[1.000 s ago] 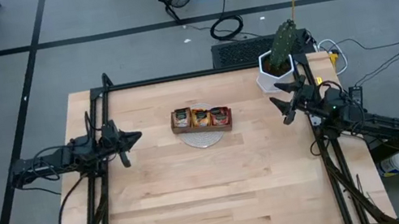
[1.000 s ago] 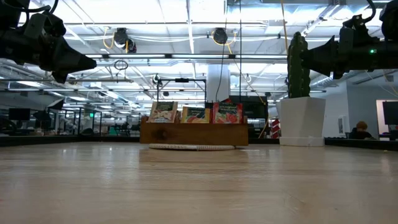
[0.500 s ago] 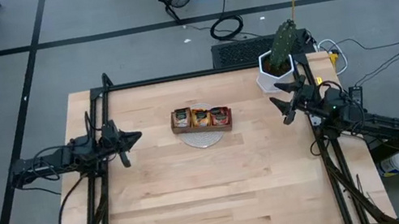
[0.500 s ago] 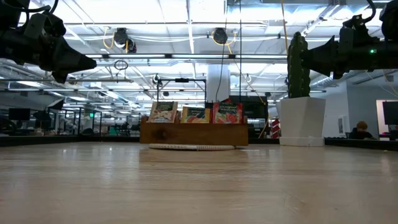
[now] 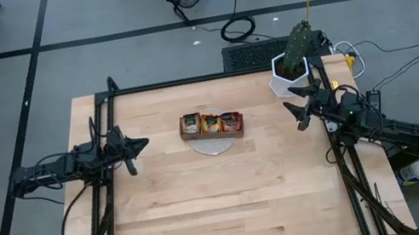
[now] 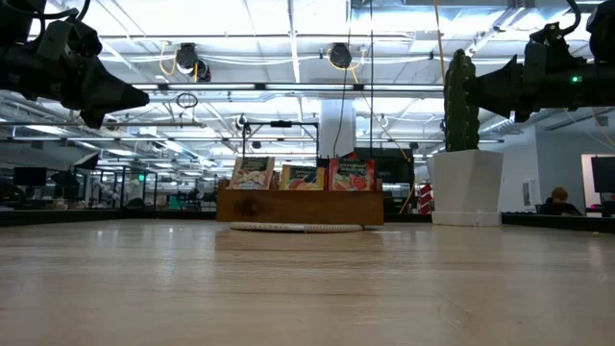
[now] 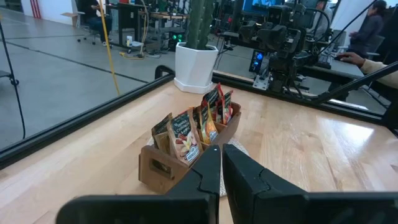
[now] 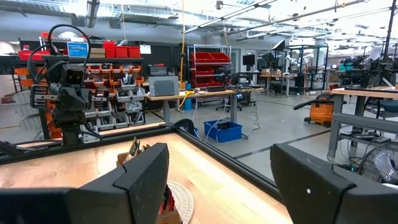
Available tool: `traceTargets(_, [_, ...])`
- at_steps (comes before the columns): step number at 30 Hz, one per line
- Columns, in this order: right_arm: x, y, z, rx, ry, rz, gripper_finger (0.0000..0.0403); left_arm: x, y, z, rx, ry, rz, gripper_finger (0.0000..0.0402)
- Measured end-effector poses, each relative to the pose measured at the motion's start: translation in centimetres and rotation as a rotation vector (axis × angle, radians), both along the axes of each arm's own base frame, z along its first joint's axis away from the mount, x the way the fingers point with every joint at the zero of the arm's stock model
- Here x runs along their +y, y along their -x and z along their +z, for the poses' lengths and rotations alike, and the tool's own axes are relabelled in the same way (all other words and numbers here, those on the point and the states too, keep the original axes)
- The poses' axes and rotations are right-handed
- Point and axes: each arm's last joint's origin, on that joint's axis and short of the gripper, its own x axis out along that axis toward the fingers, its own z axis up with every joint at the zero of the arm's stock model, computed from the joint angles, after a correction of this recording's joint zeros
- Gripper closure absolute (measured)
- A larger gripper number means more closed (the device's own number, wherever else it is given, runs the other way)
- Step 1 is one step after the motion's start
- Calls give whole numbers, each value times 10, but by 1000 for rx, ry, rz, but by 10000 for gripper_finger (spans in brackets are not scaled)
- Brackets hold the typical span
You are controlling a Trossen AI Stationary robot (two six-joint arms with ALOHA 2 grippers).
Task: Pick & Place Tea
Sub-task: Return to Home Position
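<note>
Arms: two, one at each side edge of the table (image 5: 209, 213), both raised off the wood and well apart from the tray.
Left gripper (image 7: 221, 151): fingers pressed together on nothing, pointed at the tray.
Right gripper (image 8: 219, 158): fingers spread wide, empty, near the cactus.
Wooden tray (image 5: 212, 133): one, with three compartments, sitting on one round woven mat (image 5: 214, 145).
Tea sachets (image 6: 301, 177): all standing in the tray. Seen from above, beige is in the left compartment, orange-yellow in the middle and red in the right. There are several in each, though I can't make out the exact number.
Cactus (image 5: 298, 43): one, in a white pot.
Change since half a second ago: none, arms and tray sit exactly as they did.
</note>
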Motion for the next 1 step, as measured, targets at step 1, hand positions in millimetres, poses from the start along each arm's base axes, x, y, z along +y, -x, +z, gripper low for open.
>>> traceTargets(1, [0, 0, 0, 0, 0, 0, 142, 0, 0, 0, 0, 0, 0, 380])
